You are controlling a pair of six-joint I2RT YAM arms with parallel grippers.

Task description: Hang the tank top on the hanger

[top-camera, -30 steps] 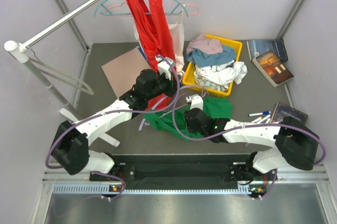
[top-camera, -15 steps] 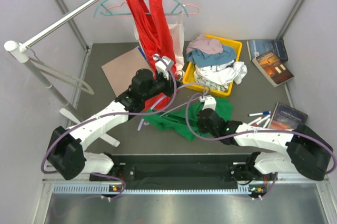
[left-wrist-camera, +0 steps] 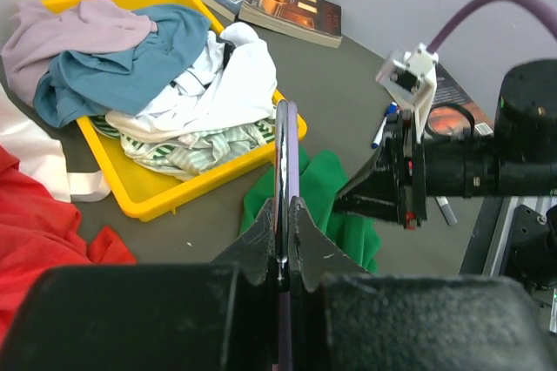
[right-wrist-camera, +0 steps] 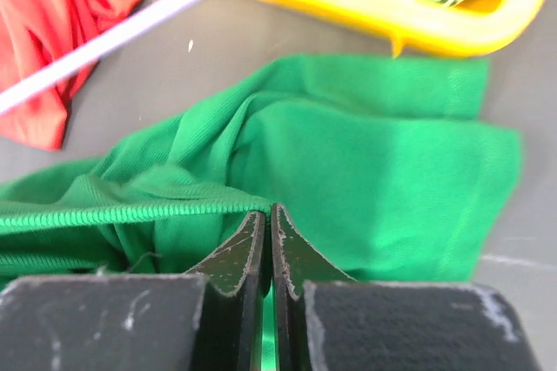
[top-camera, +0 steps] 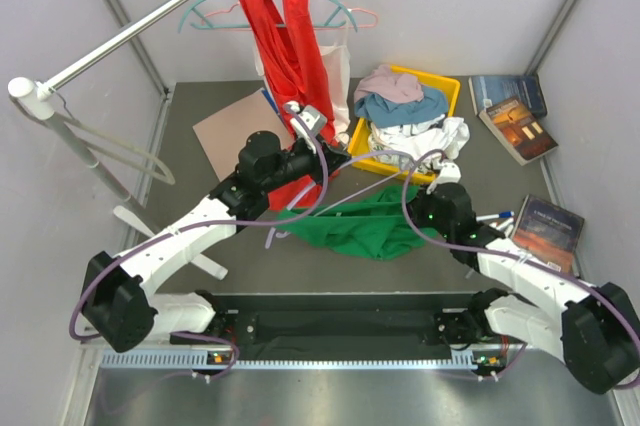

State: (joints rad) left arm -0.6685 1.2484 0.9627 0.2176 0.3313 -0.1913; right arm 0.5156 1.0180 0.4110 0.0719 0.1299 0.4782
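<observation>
Right wrist view showed the right gripper [right-wrist-camera: 268, 212] pinched tight on the ribbed edge of the green tank top [right-wrist-camera: 374, 162]. The tank top lay bunched up on the dark table [right-wrist-camera: 287, 44], near the front and between the two arms. Just to the left, the left gripper [left-wrist-camera: 283, 219] was squeezed hard on the thin lavender hanger [left-wrist-camera: 285, 140], and the hanger's bar pointed toward the yellow bin [left-wrist-camera: 200, 186]. The bin sat just behind the tank top and was heaped with clothes. Some books [top-camera: 515, 111] lay by the far right corner. At the back, a red top [top-camera: 290, 46] hung on a teal hanger [top-camera: 200, 14] from the metal rail [top-camera: 150, 18].
</observation>
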